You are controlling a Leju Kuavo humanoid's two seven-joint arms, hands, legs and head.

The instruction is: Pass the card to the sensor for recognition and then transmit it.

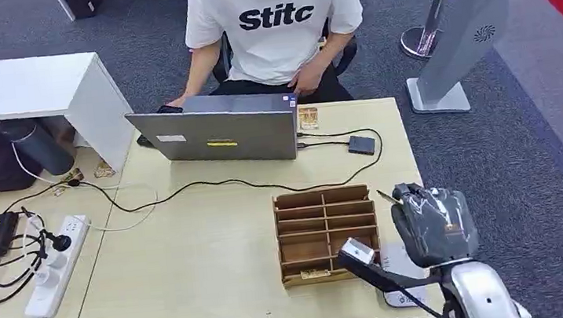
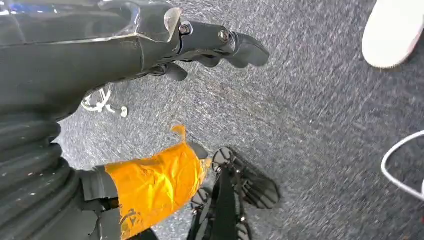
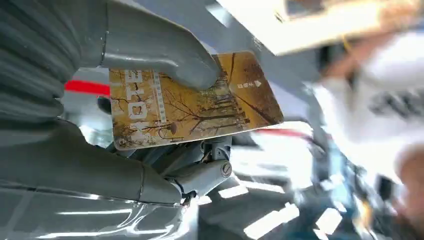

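1. The right hand (image 3: 165, 125) pinches a thin rectangular card printed with golden-brown autumn trees (image 3: 195, 102): the thick grey thumb (image 3: 165, 50) presses on its printed face and darker fingers (image 3: 200, 175) back it from behind.
2. From the head view, that right hand (image 1: 433, 222) hangs over the near right end of the pale wooden table (image 1: 194, 255), with the card's edge (image 1: 389, 197) poking out of it towards the laptop side.
3. Just beside the hand, on its inner side, sits a brown wooden organiser tray with small compartments (image 1: 326, 233).
4. A small white flat sensor pad (image 1: 403, 292) lies on the table edge under the right arm.
5. Beyond the hand, a small black box on a cable (image 1: 361, 145) lies near an open grey laptop (image 1: 216, 134), where a person in a white T-shirt (image 1: 275, 17) sits.
6. The left hand (image 2: 210, 45) hangs over grey carpet, fingers loosely curled with nothing in them.
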